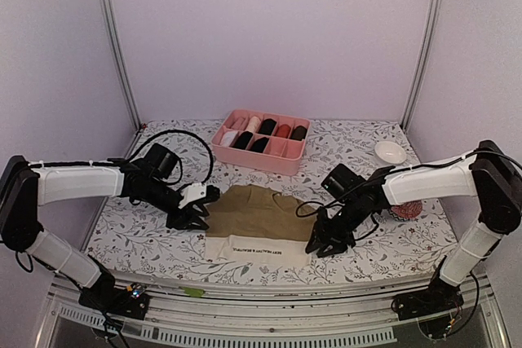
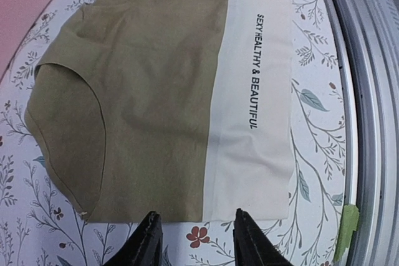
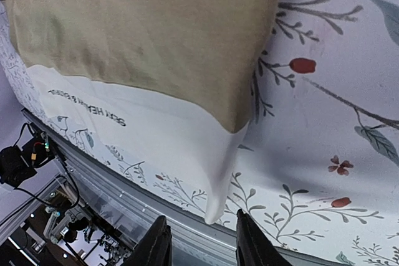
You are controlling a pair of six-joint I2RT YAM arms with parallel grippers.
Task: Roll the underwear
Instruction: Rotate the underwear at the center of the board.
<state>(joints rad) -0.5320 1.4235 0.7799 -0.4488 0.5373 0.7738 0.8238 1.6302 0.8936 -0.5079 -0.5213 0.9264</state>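
**Robot test cell in a laboratory.** A left arm [image 1: 77, 183] and a right arm [image 1: 428, 183] are bolted at the near edge of a bench [image 1: 139, 238] with a flower-printed cover. Plain pale wall panels [image 1: 269, 30] in bare aluminium posts [image 1: 114, 46] enclose it, loose black cables [image 1: 186, 138] run along the arms, and a metal rail [image 1: 269, 319] lines the front. The right wrist view shows wiring with small lights [image 3: 28, 154] below the bench edge; the underwear [image 1: 257, 211] and a pink divided box [image 1: 261, 143] are household goods laid out on the bench.
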